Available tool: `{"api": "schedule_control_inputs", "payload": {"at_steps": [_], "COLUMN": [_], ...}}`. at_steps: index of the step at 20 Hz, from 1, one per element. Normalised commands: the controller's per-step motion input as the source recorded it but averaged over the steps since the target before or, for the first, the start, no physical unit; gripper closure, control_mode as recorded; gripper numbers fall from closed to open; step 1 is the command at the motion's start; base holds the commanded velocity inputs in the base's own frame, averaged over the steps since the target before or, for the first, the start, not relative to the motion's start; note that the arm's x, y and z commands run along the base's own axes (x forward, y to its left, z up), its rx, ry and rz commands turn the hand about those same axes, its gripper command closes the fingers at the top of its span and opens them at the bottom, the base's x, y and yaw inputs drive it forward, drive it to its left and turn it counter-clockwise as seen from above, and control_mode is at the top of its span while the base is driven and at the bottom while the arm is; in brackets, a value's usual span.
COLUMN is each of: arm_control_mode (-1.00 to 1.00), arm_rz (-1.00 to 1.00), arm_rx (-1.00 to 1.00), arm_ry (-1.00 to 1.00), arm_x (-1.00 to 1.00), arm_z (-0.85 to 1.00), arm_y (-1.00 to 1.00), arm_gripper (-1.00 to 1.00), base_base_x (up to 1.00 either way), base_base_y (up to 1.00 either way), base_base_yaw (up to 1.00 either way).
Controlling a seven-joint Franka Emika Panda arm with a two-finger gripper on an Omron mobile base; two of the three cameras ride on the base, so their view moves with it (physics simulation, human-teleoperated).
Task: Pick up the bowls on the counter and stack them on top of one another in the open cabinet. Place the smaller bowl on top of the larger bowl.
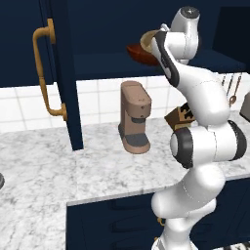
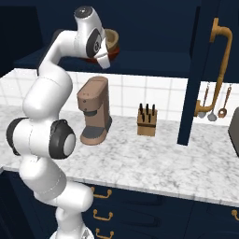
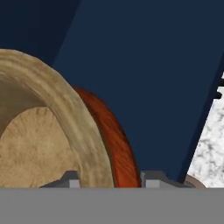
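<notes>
Bowls stacked on open navy wall cabinet (image 2: pixel 154 28) shelf, gripper (image 3: pixel 109 181) at their rims.
Tan light-wood smaller bowl (image 3: pixel 48 144), matte, pale inside, sits in wide glossy reddish-brown larger bowl (image 3: pixel 114 140). Both rims lie between parted jaws; contact unclear.

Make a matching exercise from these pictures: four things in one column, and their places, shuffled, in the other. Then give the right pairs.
Things:
1. smaller bowl
2. larger bowl
3. coffee machine
4. knife block

Places:
A. on the counter, in front of the white tiled wall, holding dark-handled knives
B. up in the open cabinet, directly under the tan bowl
C. on the counter, below the cabinet shelf, brown and upright
D. nested on top of the reddish-brown bowl, at the robot's hand

Pairs: 1-D, 2-B, 3-C, 4-A
</notes>
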Motion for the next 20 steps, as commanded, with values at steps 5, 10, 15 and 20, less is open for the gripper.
{"api": "schedule_control_inputs", "payload": {"at_steps": [5, 10, 15, 20], "arm_control_mode": [-1.00, -1.00, -1.00, -1.00], "arm_rz": [0.00, 0.00, 0.00, 0.00], "arm_rx": [0.00, 0.02, 0.08, 0.13], "arm_ry": [0.00, -0.14, -0.21, -0.17], "arm_x": [-0.14, -0.96, -1.00, -1.00], "arm_z": [0.00, 0.03, 0.11, 0.10], "arm_y": [-0.03, -0.23, -0.57, -0.78], "arm_gripper": [-1.00, -1.00, -1.00, -1.00], "base_base_x": [0.00, 0.00, 0.00, 0.00], "base_base_y": [0.00, 0.00, 0.00, 0.00], "base_base_yaw": [0.00, 0.00, 0.00, 0.00]}}
